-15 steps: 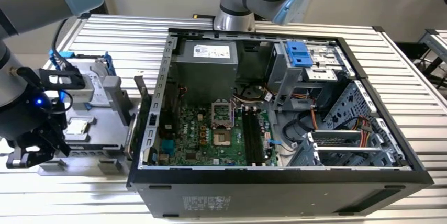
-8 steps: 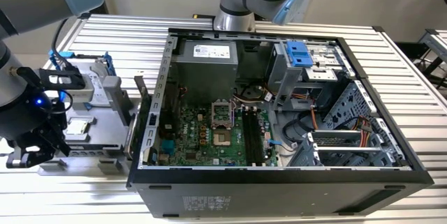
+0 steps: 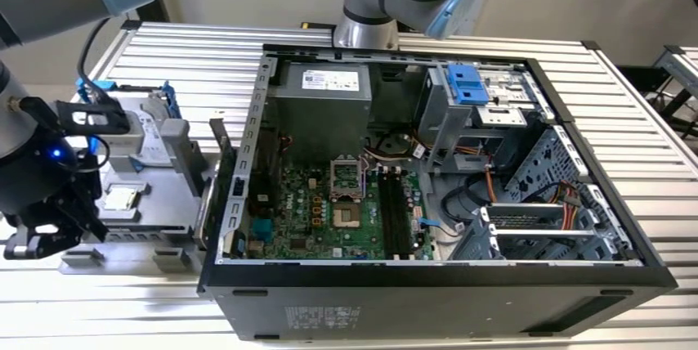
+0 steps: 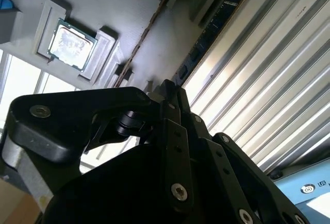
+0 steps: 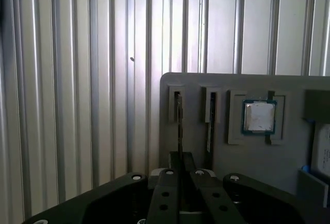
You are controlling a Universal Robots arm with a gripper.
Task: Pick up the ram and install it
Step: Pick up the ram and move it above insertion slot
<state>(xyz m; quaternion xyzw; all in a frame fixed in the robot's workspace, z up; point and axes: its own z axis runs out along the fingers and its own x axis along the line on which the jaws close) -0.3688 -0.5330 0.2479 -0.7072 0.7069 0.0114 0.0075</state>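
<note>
First wrist view is giving us the clearest look: the gripper (image 5: 181, 158) is sitting low over the near edge of a grey tray (image 5: 196, 82). Its 2 fingers (image 5: 167, 190) are pressing close together on the near end of the ram (image 5: 178, 116), which we are reading as a pinch on that thin stick. The ram is being held on edge above the outer of 2 narrow slots in the tray, the one next to the ribbed metal table (image 5: 77, 80). A second memory stick (image 5: 210, 123) is standing in the slot beside it, and a square processor chip (image 5: 259, 117) is lying in its own pocket further in. In the exterior view the open computer case (image 3: 436, 289) is standing just beside the tray, on the exterior view's right. We are judging the ram to be light and stiff but thin and fragile, with smooth faces that could be slipping or twisting in a hold at 1 end. We are favouring a grip across its flat faces near the top edge, keeping off the contact edge.
</note>
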